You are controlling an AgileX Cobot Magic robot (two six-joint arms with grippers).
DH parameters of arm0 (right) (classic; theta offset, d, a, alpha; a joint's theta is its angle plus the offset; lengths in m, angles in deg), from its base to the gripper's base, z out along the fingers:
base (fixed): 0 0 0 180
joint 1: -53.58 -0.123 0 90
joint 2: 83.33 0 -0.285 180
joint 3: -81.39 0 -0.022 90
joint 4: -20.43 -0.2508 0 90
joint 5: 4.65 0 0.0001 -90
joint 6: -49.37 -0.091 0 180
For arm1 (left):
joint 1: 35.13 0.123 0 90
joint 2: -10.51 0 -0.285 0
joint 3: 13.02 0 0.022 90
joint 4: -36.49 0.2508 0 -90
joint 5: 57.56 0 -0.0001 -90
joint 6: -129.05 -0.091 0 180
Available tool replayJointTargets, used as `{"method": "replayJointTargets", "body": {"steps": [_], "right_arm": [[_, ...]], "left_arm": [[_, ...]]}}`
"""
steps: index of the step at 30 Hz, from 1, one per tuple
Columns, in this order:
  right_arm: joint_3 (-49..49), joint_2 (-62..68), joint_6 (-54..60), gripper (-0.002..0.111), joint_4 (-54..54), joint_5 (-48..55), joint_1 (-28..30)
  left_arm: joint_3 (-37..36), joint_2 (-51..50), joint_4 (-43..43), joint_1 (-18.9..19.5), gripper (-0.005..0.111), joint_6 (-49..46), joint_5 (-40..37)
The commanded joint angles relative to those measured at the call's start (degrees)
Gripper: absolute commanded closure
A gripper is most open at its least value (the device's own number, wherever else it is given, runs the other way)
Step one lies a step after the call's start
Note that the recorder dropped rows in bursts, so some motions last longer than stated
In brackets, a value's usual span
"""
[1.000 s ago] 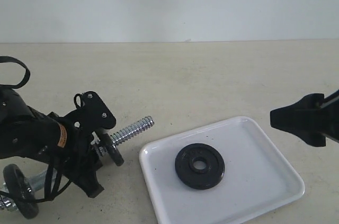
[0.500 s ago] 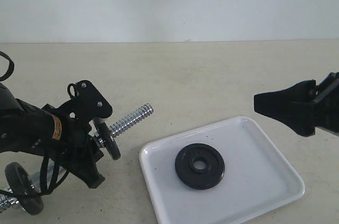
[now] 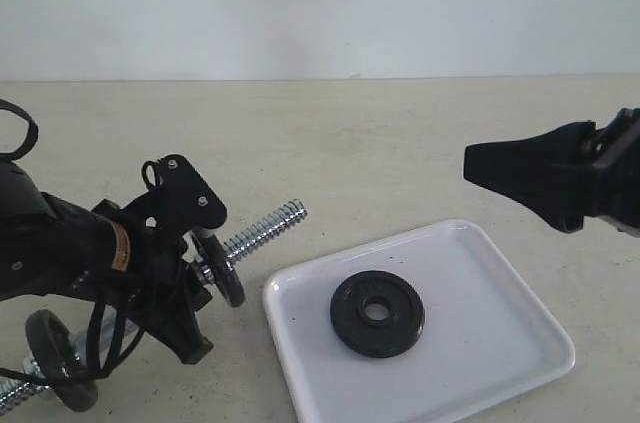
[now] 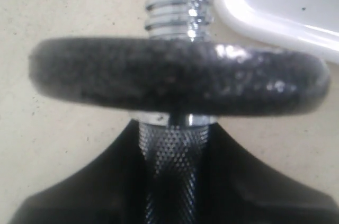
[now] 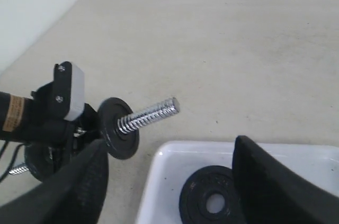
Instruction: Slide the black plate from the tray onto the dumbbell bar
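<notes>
The black plate [image 3: 377, 313] lies flat in the white tray [image 3: 500, 273]; the right wrist view shows the plate [image 5: 193, 197] near the tray's corner [image 5: 169, 160]. My left gripper [image 3: 185, 268] is shut on the knurled middle of the dumbbell bar [image 3: 262, 228], which is tilted with its threaded end toward the tray. The left wrist view shows the knurling [image 4: 172, 150] between the gripper's [image 4: 172, 181] fingers. My right gripper [image 3: 500, 173] hangs open above the tray's far right side, holding nothing; in its own view the gripper [image 5: 169, 181] frames the plate.
One black disc [image 3: 222, 268] sits on the bar just past my left gripper, edge-on in the left wrist view [image 4: 175, 75]. Another disc [image 3: 60, 373] is on the bar's far end at the lower left. A pale wall rises behind the beige table.
My left gripper has shifted the bar slightly right and raised its threaded end. My right gripper has moved left, further in over the tray.
</notes>
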Motion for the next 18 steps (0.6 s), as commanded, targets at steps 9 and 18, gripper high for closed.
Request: {"method": "replayJointTargets", "body": {"steps": [9, 18], "right_arm": [[-0.3, -0.1, 6.4, 0.047, -9.7, 7.9, -0.1], [-0.2, -0.1, 9.5, 0.047, -14.7, 12.2, -0.1]], "left_arm": [[0.9, 3.8, -1.7, -1.9, 0.102, 0.6, 7.1], [0.9, 10.1, -1.7, -1.9, 0.102, 0.6, 5.7]]}}
